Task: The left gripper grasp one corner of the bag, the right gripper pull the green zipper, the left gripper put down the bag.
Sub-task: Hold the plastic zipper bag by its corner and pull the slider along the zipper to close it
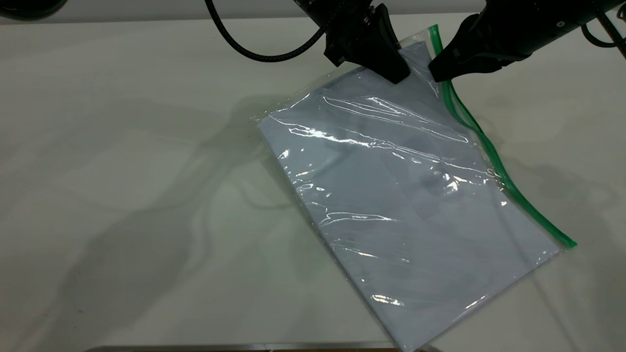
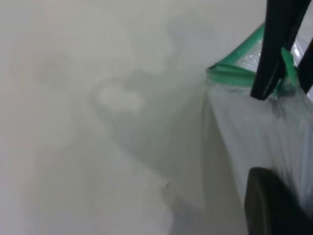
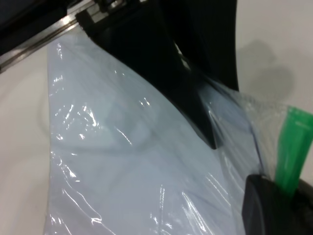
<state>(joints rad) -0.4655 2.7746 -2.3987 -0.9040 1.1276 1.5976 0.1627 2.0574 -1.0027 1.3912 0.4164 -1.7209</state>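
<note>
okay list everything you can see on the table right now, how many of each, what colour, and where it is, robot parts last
bag: one, clear plastic over pale bluish-white, lying diagonally across the table's middle and right, far end lifted.
green zipper: one, bright green strip, along the bag's right long edge.
corner of the bag: one, clear, far end, between the two grippers.
table: one, off-white, under everything.
left gripper: one, black with braided cable, shut on the bag near its far corner.
right gripper: one, black, shut on the bag at the zipper's far end.
</note>
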